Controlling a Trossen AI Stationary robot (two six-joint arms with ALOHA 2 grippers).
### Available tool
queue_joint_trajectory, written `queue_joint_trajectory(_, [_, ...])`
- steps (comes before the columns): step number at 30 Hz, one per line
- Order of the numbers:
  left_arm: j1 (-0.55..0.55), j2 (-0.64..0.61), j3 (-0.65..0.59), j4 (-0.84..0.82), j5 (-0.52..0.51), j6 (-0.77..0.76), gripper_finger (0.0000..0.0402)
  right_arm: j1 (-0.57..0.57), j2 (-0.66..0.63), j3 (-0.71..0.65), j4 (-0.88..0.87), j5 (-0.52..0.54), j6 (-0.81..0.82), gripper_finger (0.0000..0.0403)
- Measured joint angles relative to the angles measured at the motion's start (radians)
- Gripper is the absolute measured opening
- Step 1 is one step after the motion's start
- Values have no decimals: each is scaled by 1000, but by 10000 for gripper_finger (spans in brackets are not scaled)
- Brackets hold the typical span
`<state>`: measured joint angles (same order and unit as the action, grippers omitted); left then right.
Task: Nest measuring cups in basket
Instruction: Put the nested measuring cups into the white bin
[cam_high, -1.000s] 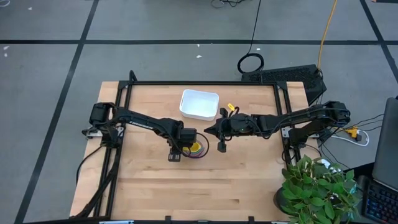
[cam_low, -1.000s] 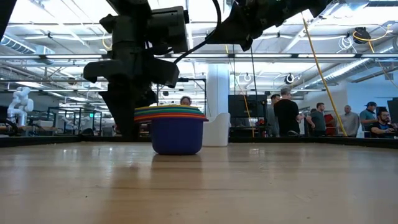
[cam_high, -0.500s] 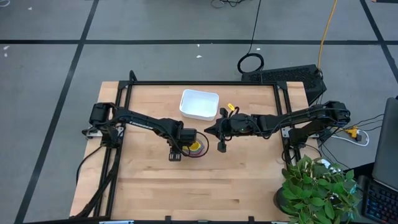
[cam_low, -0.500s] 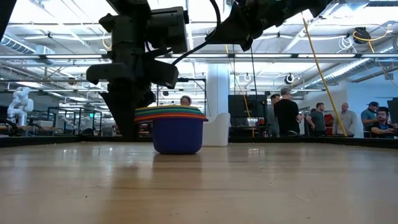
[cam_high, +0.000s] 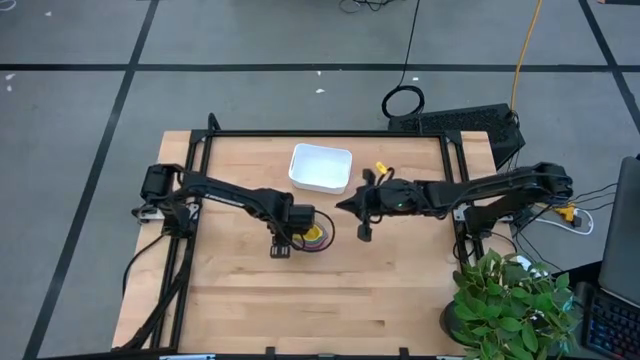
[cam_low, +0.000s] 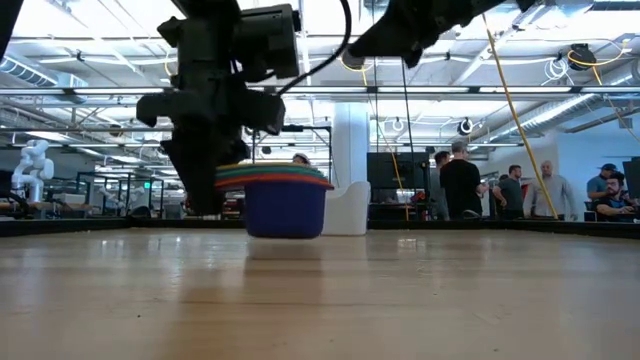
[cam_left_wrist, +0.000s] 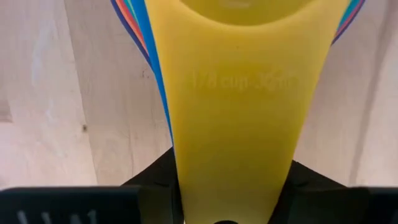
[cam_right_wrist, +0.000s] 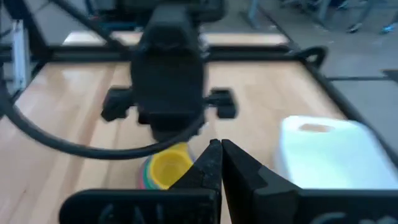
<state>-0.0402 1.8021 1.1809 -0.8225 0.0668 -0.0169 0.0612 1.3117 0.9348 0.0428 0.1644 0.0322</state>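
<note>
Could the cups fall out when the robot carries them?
Maybe. The left pincer grips the stack of measuring cups only by the stacked handles, and the stack already tilts just off the table, so cups could slip apart. It could also catch the white basket rim.

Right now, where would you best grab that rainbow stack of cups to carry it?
By the stacked flat handles, from the side they stick out on. The nested measuring cups have round, slippery bowls, while the handles lie layered flat. The left gripper already appears clamped there, with the stack seemingly just off the table.
</note>
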Motion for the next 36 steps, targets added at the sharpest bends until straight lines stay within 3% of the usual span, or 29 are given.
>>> queue_joint_trajectory(10, [50,-141,0,-4,2,55,135,0,-194,1,-132,77,-4,0])
queue_joint_trajectory(18, [191,-231,3,8,-16,213,135,0,-273,1,-154,79,-33,0])
queue_joint_trajectory(29, [438,-178,187,-19,-16,513,135,-2,-305,0,-169,79,-62,0])
queue_joint_trajectory(36, [531,-82,250,-18,33,630,135,-3,-303,0,-186,104,-80,0])
